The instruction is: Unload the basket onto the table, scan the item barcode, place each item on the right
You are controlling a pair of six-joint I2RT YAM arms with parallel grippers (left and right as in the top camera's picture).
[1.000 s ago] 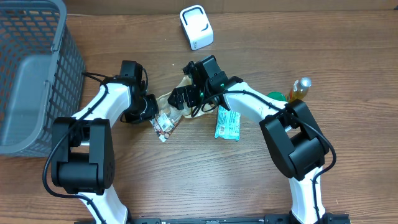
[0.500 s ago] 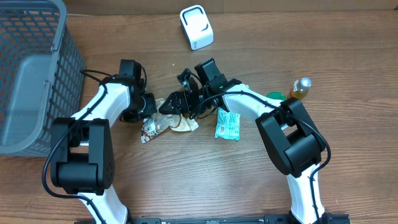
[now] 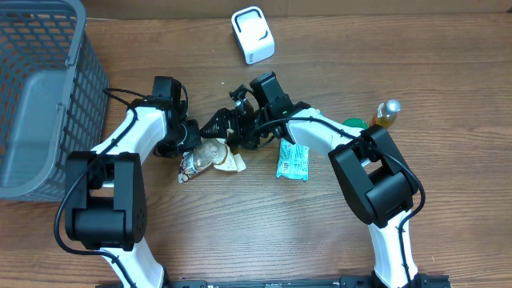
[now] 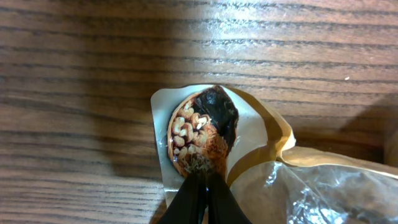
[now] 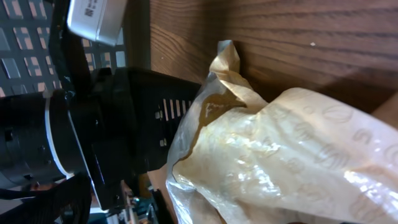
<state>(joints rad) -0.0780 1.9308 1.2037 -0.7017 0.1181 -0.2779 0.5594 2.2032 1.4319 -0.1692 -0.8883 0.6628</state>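
Pouch: crinkly tan-and-clear plastic snack pouch with a nut picture [image 3: 213,156], lying on the wooden table [image 3: 336,240] between the two arms
Left claw: left gripper [image 4: 202,186] pinched tight on the pouch's printed end
Right claw: right gripper [image 3: 227,122] has its jaws wide apart and empty, close over the pouch's plain end
Long axis: roughly left-right in the overhead view, printed end toward the left arm
Nearer arm: the left has hold; the right is just beside
Scanner: white rounded box [image 3: 253,34], probably the reader, well apart, beyond the pouch from the arm bases
Barcode: not visible in any view
Next move, my read: bring the right gripper down onto the pouch and grip it
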